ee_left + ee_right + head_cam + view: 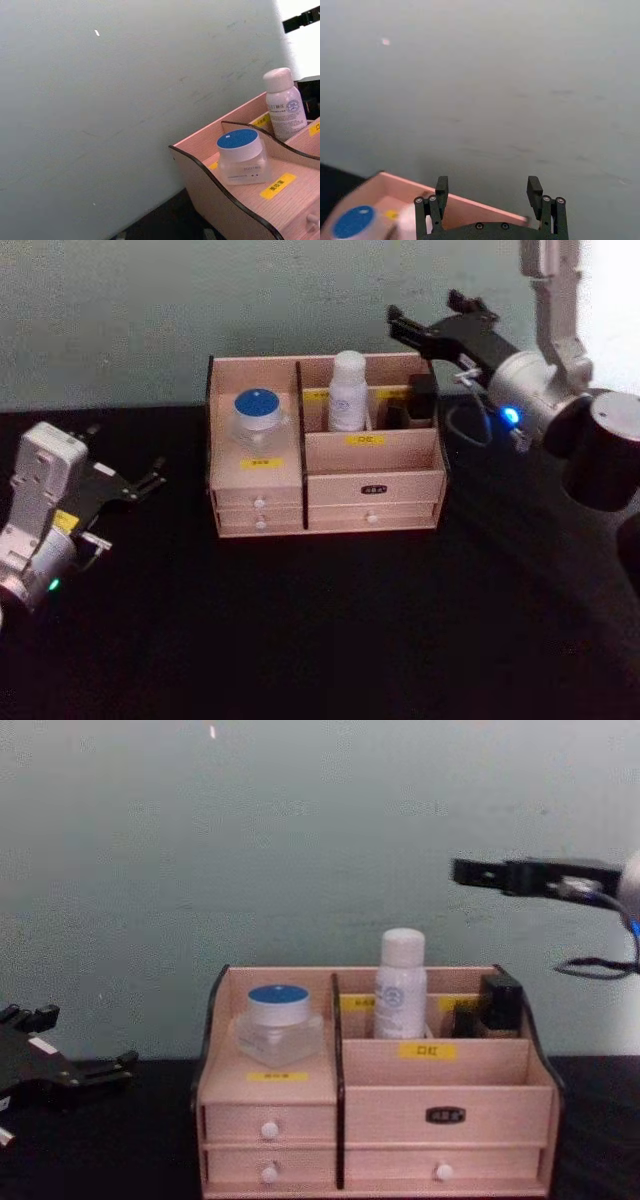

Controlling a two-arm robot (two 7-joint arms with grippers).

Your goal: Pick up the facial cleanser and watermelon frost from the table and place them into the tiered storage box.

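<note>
Both items sit in the tiered storage box (325, 445), blue-lidded jar (257, 415) left, white bottle (347, 390) rear; right claw (432, 323) released above, task looks done.

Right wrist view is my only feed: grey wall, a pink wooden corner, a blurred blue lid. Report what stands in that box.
Observer: In the light pink wooden tiered storage box, a clear jar with a blue lid sits in the left compartment, and a white bottle with a white cap stands in the rear middle one.
Operator: Place my right gripper against the box.
Observer: The right gripper hangs open, higher than the box's rear right corner, holding nothing.
Operator: Give me the left arm.
Observer: The left gripper sits low over the black table, left of the box and apart from it.
</note>
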